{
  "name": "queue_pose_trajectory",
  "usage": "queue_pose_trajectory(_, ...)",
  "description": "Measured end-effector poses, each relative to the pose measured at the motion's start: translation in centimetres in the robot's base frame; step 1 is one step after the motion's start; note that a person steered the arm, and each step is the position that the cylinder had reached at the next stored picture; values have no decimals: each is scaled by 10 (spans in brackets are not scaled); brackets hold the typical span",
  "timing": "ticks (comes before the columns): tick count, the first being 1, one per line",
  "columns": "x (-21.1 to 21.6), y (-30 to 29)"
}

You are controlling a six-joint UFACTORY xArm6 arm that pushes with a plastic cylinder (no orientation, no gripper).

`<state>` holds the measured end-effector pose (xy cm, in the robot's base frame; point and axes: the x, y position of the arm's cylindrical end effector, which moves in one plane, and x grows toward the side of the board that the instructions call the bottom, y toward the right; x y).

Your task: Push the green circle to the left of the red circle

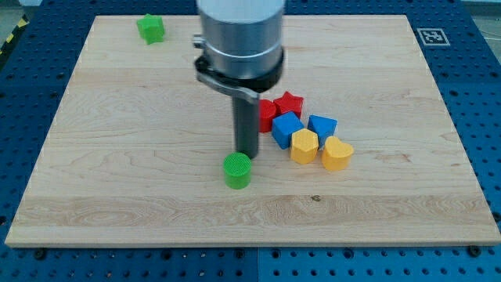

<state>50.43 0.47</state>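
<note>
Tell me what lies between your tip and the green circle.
Nothing: in the camera view my tip stands just above the green circle, toward the view's top, with no block between them.

No readable text or numbers. A black-and-white square marker point(429, 35) sits beside the board's point(376, 211) top-right corner.

Open wooden board point(117, 157) lies to the view's left of the green circle point(238, 170), while toward the view's right a tight cluster blocks passage: blue block point(286, 128), yellow block point(304, 146), yellow heart point(337, 153), with a partly hidden, apparently round red block point(267, 113) behind my tip point(246, 152).
</note>
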Motion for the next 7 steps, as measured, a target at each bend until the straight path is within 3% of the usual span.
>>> queue_pose_trajectory(2,10,51)
queue_pose_trajectory(7,54,38)
